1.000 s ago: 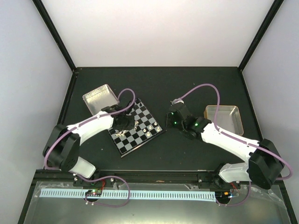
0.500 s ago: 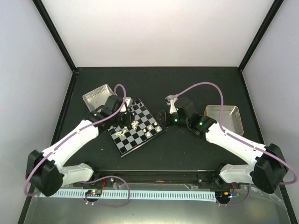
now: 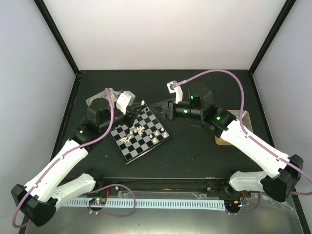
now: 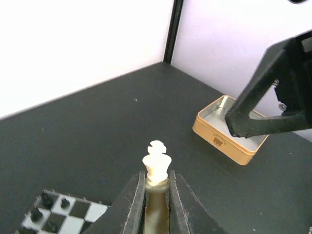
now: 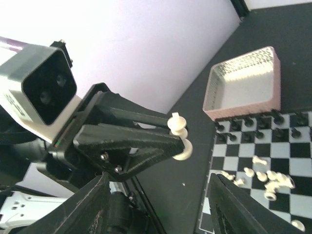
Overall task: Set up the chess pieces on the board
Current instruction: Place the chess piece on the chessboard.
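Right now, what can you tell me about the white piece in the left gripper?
The cream-white chess piece looks like a king: cross-shaped top, flared collar, smooth plastic. The left gripper pinches its lower body between both fingers, hiding the base. It stands upright, crosswise to the fingers, held in the air beside the board, touching nothing else.

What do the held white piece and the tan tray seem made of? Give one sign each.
The white piece looks like moulded plastic: matte cream, smooth contours. The tan tray is likely thin metal: painted outside, shiny reflective inside.
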`<state>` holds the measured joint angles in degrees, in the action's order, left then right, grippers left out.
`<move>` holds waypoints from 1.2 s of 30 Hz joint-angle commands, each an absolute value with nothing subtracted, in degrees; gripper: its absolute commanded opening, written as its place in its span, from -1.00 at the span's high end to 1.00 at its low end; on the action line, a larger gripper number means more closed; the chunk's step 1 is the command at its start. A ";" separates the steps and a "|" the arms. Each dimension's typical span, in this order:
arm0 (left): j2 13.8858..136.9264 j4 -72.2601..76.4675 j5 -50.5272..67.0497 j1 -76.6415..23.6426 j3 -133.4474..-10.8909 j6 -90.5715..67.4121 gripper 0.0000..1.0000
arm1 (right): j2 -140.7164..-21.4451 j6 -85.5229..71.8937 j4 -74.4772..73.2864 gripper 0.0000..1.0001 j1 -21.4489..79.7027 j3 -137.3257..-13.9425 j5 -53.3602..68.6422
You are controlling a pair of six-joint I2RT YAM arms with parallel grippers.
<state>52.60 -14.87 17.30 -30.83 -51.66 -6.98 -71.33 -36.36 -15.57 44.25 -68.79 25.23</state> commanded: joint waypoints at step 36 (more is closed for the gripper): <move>48.77 -13.19 23.13 -31.44 -51.35 23.86 0.89 | -85.00 -29.97 -24.90 0.42 44.73 -81.42 36.20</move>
<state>48.51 -13.96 23.42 -31.22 -49.34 24.82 -84.09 -30.72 -24.82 44.42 -81.80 35.27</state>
